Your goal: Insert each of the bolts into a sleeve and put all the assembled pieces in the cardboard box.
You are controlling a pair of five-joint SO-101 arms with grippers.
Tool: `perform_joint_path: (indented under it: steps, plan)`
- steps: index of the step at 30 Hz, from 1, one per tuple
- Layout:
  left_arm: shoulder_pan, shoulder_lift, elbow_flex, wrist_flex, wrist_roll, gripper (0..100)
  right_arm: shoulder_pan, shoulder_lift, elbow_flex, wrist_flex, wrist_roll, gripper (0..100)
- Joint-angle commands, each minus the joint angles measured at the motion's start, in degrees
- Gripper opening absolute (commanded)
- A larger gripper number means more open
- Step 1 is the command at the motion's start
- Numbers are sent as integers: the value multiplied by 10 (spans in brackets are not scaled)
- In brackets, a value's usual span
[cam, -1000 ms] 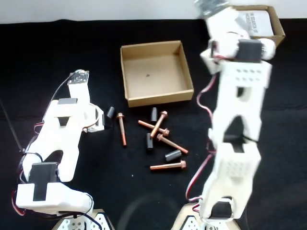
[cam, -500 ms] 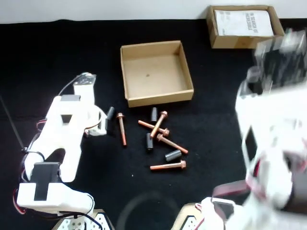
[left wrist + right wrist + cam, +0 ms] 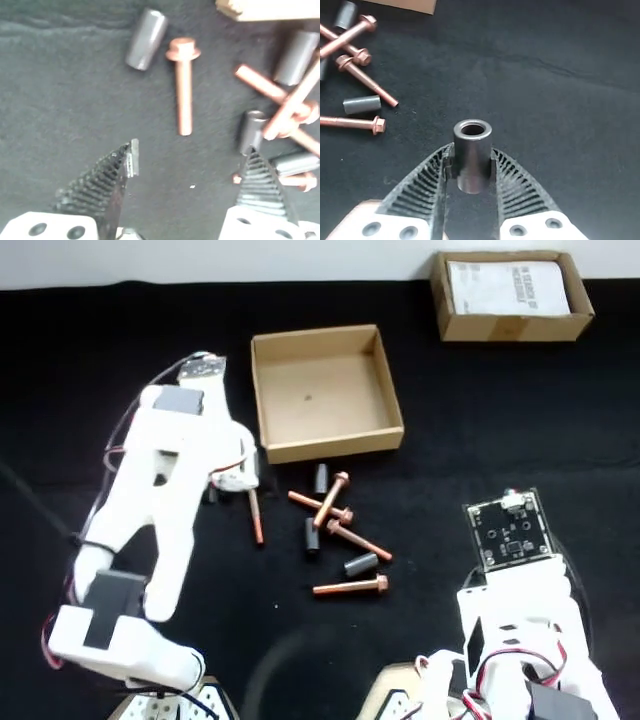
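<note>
Bolts [image 3: 330, 502], five copper ones, lie on the black table [image 3: 520, 420] just in front of the cardboard box [image 3: 330, 448]. A single bolt [image 3: 183, 85] lies off the box's left front corner. Its long axis runs straight away from the box, with the head at the near-box end. Three more cross one another in a loose heap before the middle of the front wall. The crosswise bolt [image 3: 350, 587] lies farthest from the box, parallel to that wall, head to the right. Grey sleeves [image 3: 311, 536] lie scattered among the heap, and a loose sleeve [image 3: 146, 38] rests just beside the single bolt's head.

The left arm [image 3: 165, 490] stretches forward beside the box's left side, its wrist near the left front corner. The left gripper [image 3: 191, 154] hangs low over the table short of the single bolt's tip, fingers spread wide with nothing between them.

The right arm [image 3: 520, 640] is folded back, well apart from the box. The right gripper [image 3: 471, 156] is clamped on a held sleeve [image 3: 472, 140], which stands upright with its open bore facing the wrist camera.

A broad stretch of black table separates that arm from the heap and the box's right wall. A smaller box [image 3: 510, 325] sits beyond the cardboard box's right rear corner.
</note>
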Motion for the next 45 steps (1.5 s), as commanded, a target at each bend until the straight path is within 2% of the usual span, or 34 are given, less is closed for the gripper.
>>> perform_joint_path:
  steps: [1, 6, 12, 20, 25, 30, 35, 43, 45]
  plan:
    - [18, 47, -51, -5, 30, 310, 27, -5, 5, 0, 9, 8]
    - [19, 166, -115, -1, 36, 170, 29, -3, 5, 0, 6, 8]
    - [18, 270, -182, -1, 36, 223, 30, -3, 5, 0, 8, 8]
    - [18, 370, -263, 0, 37, 228, 30, -3, 6, 0, 8, 8]
    - [18, 401, -305, 0, 37, 216, 30, -6, 37, -10, 8, 8]
    - [19, 409, -314, 0, 35, 65, 67, -6, 62, -36, 9, 8]
    - [22, 408, -314, 0, 33, 8, 118, -4, 63, -73, 10, 8]
    - [38, 407, -313, 1, 35, 9, 142, -6, 76, -56, 10, 8]
    - [40, 407, -315, 31, 33, 9, 142, -7, 95, -55, 10, 8]
